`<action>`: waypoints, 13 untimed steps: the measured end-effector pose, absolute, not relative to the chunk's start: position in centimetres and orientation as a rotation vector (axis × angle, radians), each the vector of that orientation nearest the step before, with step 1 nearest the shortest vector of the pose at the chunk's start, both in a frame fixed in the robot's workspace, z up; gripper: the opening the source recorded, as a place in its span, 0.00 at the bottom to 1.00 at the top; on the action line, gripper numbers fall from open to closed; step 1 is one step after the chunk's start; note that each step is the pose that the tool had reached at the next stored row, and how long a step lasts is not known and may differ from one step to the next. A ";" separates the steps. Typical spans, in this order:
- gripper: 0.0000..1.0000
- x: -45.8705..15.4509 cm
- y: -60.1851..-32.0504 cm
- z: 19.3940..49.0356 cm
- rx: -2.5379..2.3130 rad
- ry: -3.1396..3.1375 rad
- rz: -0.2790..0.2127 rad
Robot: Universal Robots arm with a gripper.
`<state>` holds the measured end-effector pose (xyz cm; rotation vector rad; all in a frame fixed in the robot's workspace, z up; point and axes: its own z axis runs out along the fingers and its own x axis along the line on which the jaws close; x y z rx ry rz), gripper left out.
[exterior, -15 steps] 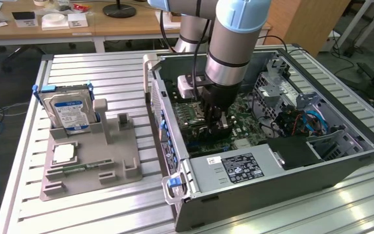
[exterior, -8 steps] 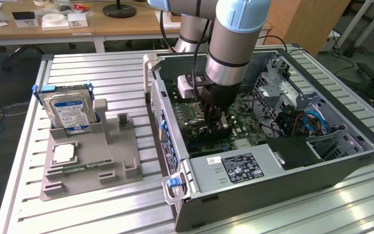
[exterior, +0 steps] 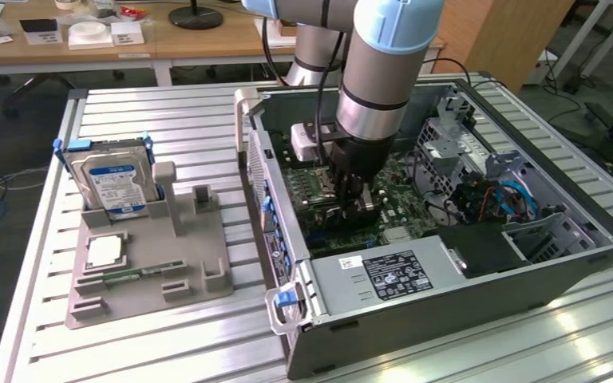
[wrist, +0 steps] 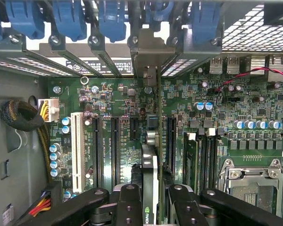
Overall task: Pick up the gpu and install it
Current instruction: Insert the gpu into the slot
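Note:
The gpu (wrist: pixel 153 155) appears edge-on in the wrist view, standing upright over the green motherboard (wrist: pixel 118 99) between two black expansion slots. Its silver end bracket (wrist: pixel 148 52) sits against the case's rear slot openings. My gripper (wrist: pixel 153 200) is shut on the card, one black finger (wrist: pixel 129 202) on each side of it. In the exterior view my gripper (exterior: pixel 354 203) reaches down inside the open computer case (exterior: pixel 562 271), with the dark card (exterior: pixel 341 217) low against the board.
Blue slot latches (wrist: pixel 66 19) line the case's rear wall. A CPU socket (wrist: pixel 250 183) and memory slots lie beside the card. The power supply (exterior: pixel 386 275) fills the case's near end. Outside, a grey holder (exterior: pixel 147 271) carries a hard drive (exterior: pixel 115 179) and a memory stick (exterior: pixel 125 277).

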<state>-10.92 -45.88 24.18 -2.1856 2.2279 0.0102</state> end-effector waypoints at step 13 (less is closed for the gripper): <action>0.26 -10.9 -45.9 24.1 -2.186 2.228 0.010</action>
